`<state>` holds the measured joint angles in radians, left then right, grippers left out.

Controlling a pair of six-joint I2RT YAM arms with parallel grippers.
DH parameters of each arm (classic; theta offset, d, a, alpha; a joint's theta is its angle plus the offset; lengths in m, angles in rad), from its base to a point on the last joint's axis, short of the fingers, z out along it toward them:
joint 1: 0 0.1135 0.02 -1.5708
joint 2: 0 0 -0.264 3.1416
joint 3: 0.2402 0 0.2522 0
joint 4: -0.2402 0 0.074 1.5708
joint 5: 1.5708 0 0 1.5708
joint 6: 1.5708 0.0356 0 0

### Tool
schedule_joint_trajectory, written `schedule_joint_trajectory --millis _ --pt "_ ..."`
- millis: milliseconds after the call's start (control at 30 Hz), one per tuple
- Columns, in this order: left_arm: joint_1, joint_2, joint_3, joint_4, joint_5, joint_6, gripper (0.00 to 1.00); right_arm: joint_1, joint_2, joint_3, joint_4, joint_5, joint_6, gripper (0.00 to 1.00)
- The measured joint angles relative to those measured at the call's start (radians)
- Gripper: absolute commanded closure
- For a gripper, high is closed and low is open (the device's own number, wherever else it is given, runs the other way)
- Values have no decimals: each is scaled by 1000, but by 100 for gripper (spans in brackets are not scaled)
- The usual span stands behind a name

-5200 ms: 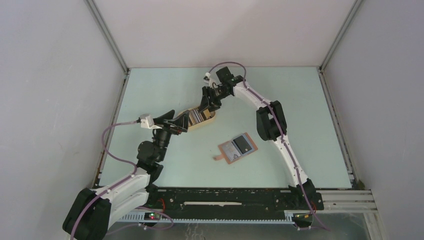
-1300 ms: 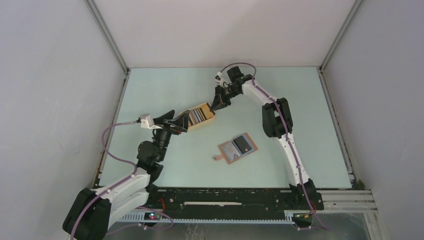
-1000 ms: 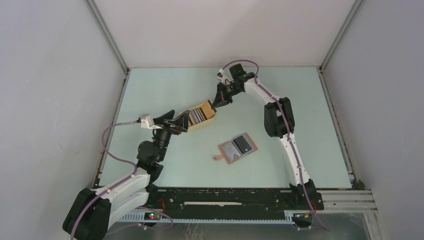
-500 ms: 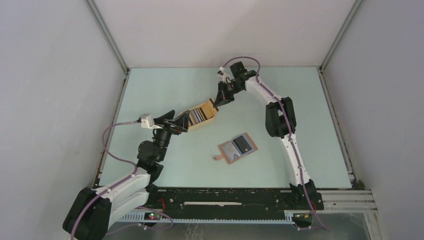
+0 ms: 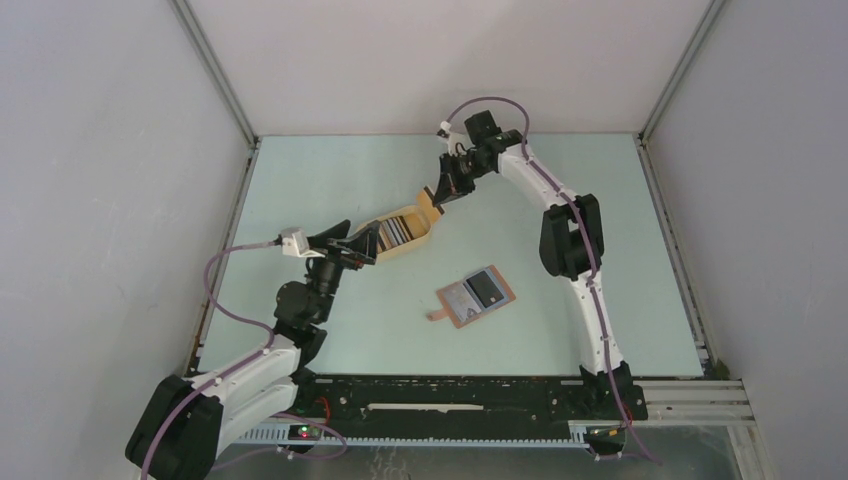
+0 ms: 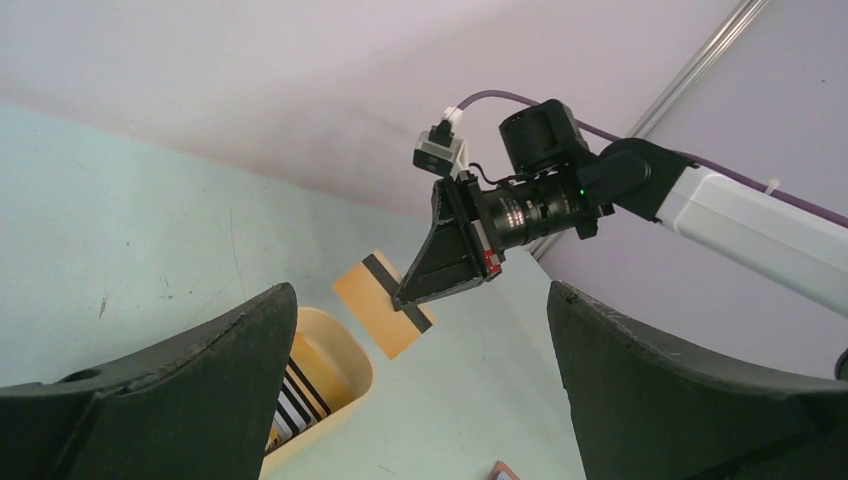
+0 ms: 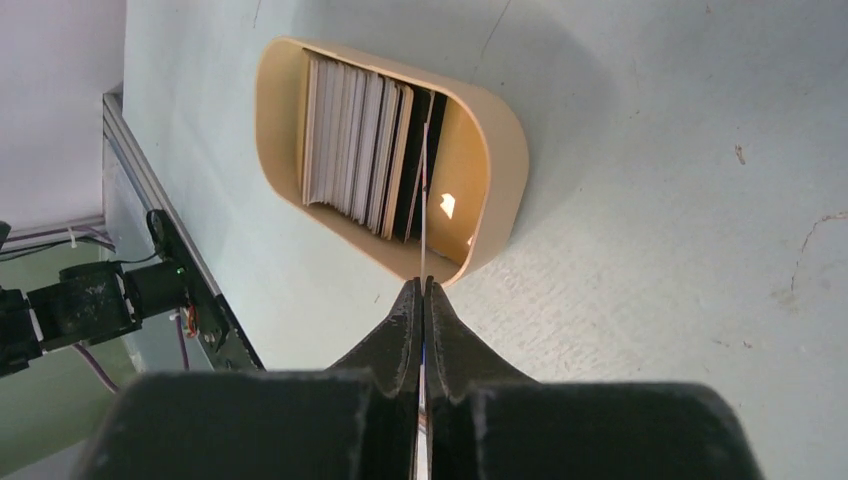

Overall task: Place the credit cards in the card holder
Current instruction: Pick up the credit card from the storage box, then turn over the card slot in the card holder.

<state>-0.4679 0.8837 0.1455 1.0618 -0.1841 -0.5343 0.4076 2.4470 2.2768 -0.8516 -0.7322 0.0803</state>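
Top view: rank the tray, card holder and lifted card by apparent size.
1. Card holder and tray: about alike; the tray is partly hidden, so I won't rank them.
2. Card: clearly smallest, though raised nearer the camera.

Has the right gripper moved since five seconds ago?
Yes. The right gripper, shut on a card, was down at the tan tray and has now pulled out of it, up and off its far right end.

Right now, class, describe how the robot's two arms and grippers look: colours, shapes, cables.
The left arm and right arm are white shells with black joints. A purple cable runs along each to a small white wrist block. The left gripper and right gripper have black wedge-shaped fingers.
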Motion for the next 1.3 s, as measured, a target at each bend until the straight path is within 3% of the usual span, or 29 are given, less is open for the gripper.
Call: schedule_joint_trajectory --millis 267,433,533,700,833,933,1100,1300 --pt "1 20 0 11 53 0 0 -11 -129 -158 -23 -71 -128 100" --pt "3 64 5 -8 219 -17 3 -43 -357 -425 -58 -124 -262 100" --pt "-27 87 29 -50 320 -43 3 -76 -583 -632 -61 -124 -336 100" --pt "-273 81 133 -245 280 15 3 -147 -964 -898 -23 -109 -398 100" --pt "-500 122 242 -416 118 86 10 -236 -1178 -1078 55 -126 -417 100" --pt "-592 232 332 -521 4 103 14 -308 -1179 -1130 56 -169 -419 100" --pt "-655 468 533 -732 -118 103 16 -394 -1034 -1130 43 -202 -430 100" --pt "-662 734 827 -967 -164 105 9 -418 -1014 -1129 29 -206 -444 100"
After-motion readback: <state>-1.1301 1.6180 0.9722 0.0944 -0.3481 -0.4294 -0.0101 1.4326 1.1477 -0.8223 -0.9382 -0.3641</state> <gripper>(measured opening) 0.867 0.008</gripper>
